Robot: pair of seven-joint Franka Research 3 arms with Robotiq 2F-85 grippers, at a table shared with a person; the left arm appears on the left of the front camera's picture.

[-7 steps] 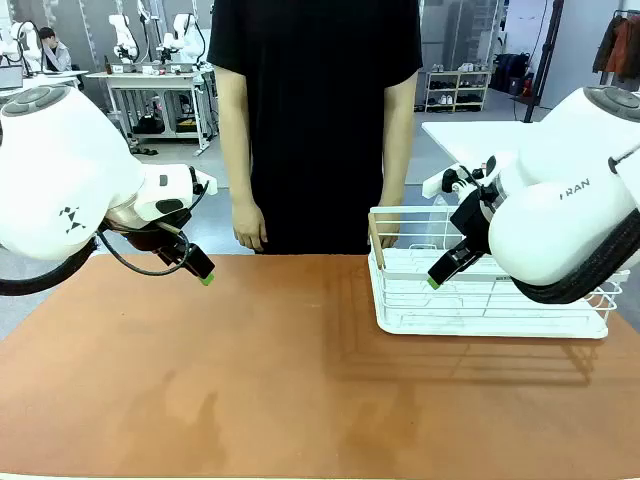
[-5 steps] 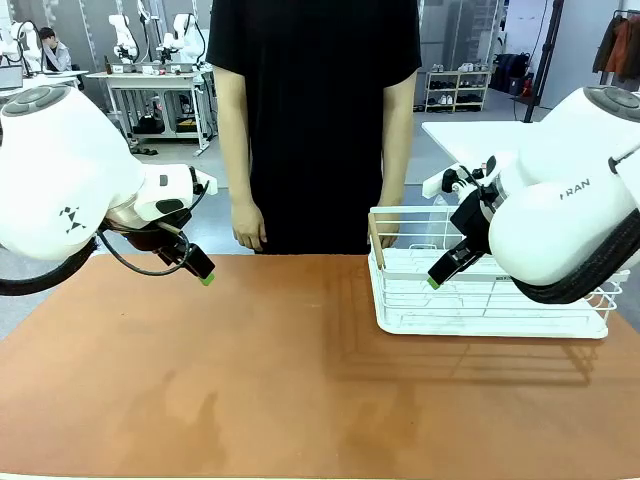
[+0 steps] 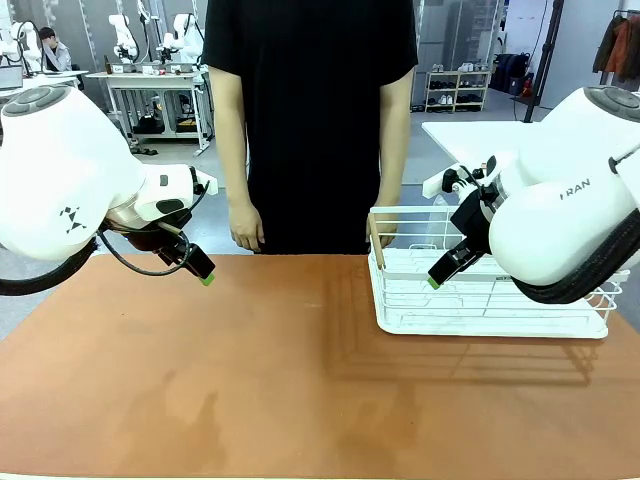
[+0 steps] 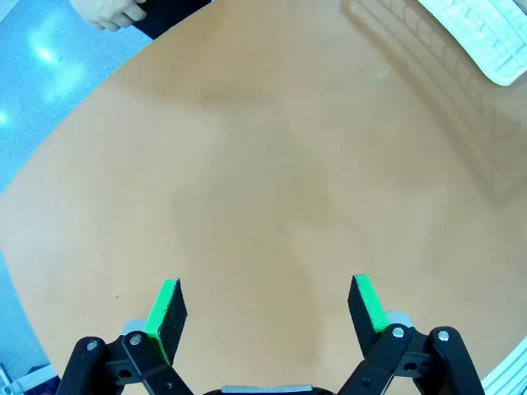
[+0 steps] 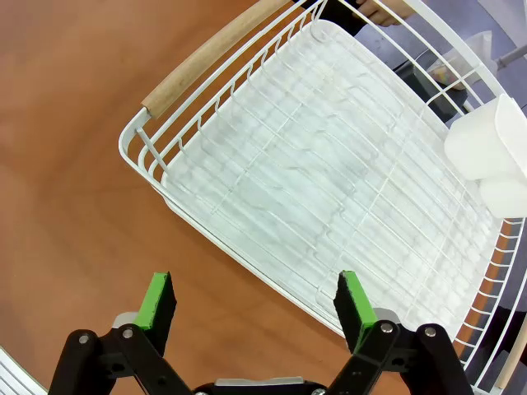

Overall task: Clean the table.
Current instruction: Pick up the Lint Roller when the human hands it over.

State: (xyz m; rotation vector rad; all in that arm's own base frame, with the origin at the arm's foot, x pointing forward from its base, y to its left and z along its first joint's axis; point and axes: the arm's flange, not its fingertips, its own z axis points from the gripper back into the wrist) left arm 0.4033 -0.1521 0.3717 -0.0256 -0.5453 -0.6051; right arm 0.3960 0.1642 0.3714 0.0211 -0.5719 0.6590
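The terracotta table (image 3: 260, 370) spreads across the front view with a top bare but for the white wire rack on the right. My left gripper (image 3: 205, 276) hangs above its far left part; in the left wrist view its green pads (image 4: 169, 309) stand wide apart, open over bare table (image 4: 272, 189). My right gripper (image 3: 436, 280) hovers over the left end of the white wire rack (image 3: 480, 315). Seen from the right wrist, that gripper (image 5: 255, 300) is open with nothing between its fingers, above the rack's near rim (image 5: 214, 234).
A person in a black shirt (image 3: 310, 120) stands at the far edge, hands (image 3: 246, 228) hanging at the table's rim. The rack has a wooden handle (image 5: 214, 58) and a white cup holder (image 5: 490, 152) on its side. A white-topped table (image 3: 480, 135) stands behind the rack.
The person has shifted slightly to the left. Neither arm has moved.
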